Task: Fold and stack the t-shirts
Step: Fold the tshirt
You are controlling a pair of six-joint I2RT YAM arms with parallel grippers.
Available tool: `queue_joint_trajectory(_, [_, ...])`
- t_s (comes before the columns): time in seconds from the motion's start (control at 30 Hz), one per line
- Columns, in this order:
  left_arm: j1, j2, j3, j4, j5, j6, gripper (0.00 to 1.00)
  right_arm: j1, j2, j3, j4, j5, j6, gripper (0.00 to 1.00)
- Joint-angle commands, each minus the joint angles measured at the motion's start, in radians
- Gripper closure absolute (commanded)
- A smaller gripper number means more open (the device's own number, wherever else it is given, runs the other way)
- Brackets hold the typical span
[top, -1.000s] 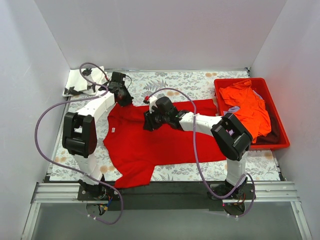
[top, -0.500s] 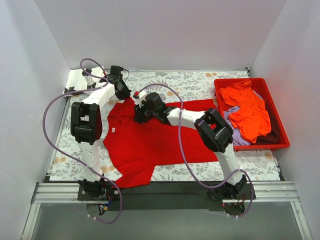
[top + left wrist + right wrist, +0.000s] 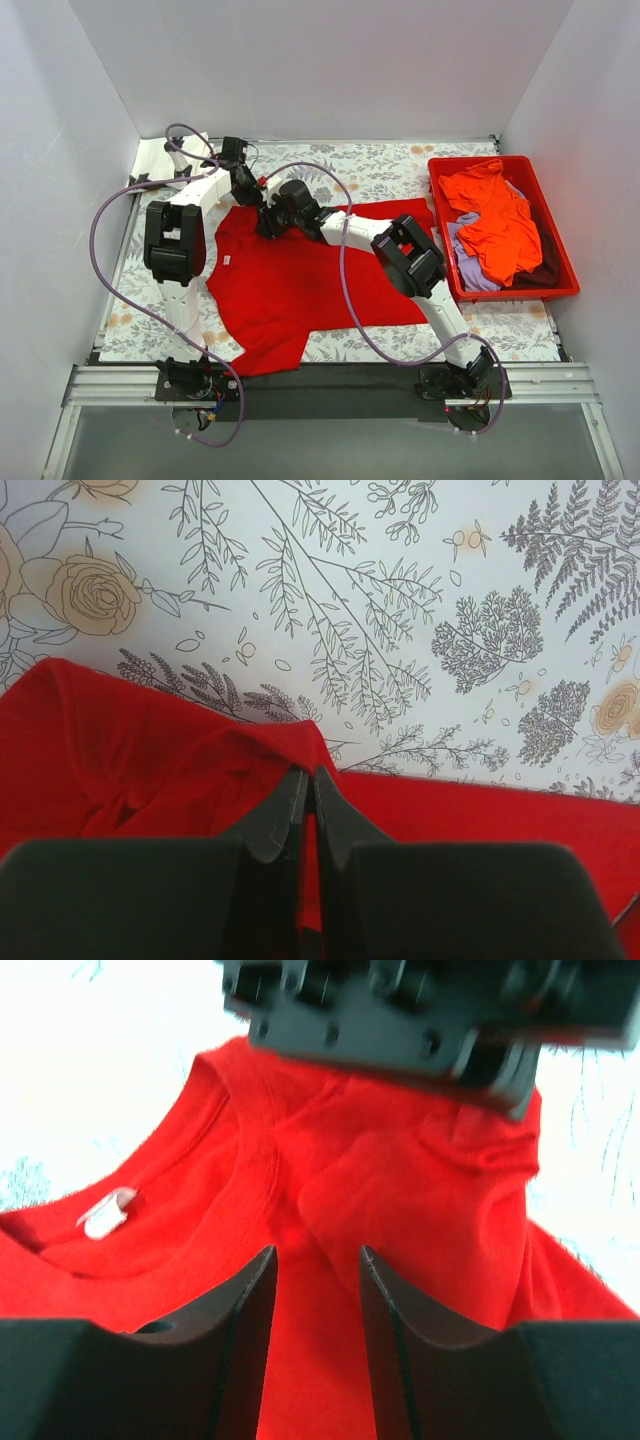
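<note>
The red t-shirt (image 3: 300,290) lies spread on the table (image 3: 400,170), one sleeve reaching the front edge. At its far shoulder the left gripper (image 3: 308,775) is pressed together, pinching a fold of cloth by the collar, and the right gripper (image 3: 315,1255) hovers just beside it, jaws spread, holding nothing. So close, they could collide, or the right could bunch the collar and spoil the fold.

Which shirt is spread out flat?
The bright red t-shirt, spread on the flowery table. The orange shirt lies crumpled in the red tray.
</note>
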Motion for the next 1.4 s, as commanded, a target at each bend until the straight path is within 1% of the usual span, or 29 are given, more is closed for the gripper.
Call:
queue_joint_trajectory(0.0, [0.008,0.006,-0.016,-0.008,0.042,-0.004,1.00,-0.002,0.038,0.076,0.044,0.003,0.007,0.54])
queue_joint_trajectory(0.17, [0.008,-0.003,-0.033,-0.008,0.058,-0.012,1.00,-0.002,0.084,0.126,0.046,0.030,0.021,0.53])
queue_joint_trajectory(0.37, [0.008,-0.015,-0.059,-0.006,0.065,-0.015,1.00,-0.004,0.108,0.131,0.044,0.080,0.021,0.54])
queue_joint_trajectory(0.4, [0.008,-0.017,-0.060,-0.006,0.062,-0.013,1.00,-0.004,0.110,0.131,0.044,0.080,0.021,0.55])
queue_joint_trajectory(0.57, [0.008,-0.023,-0.070,-0.009,0.053,-0.007,1.00,-0.004,0.095,0.123,0.046,0.061,0.030,0.67])
queue_joint_trajectory(0.67, [0.008,-0.026,-0.070,-0.011,0.055,-0.006,1.00,-0.005,0.084,0.122,0.047,0.038,0.038,0.66])
queue_joint_trajectory(0.77, [0.008,-0.029,-0.070,-0.009,0.055,-0.009,1.00,-0.013,0.075,0.119,0.052,0.026,0.065,0.62])
queue_joint_trajectory(0.97, [0.008,-0.033,-0.071,-0.012,0.056,-0.007,1.00,-0.034,0.061,0.106,0.083,-0.002,0.125,0.61])
queue_joint_trajectory(1.33, [0.008,-0.035,-0.073,-0.015,0.056,-0.004,1.00,-0.048,0.065,0.108,0.098,-0.042,0.180,0.61])
queue_joint_trajectory(1.37, [0.008,-0.035,-0.073,-0.017,0.055,-0.004,1.00,-0.050,0.067,0.109,0.098,-0.052,0.184,0.57])
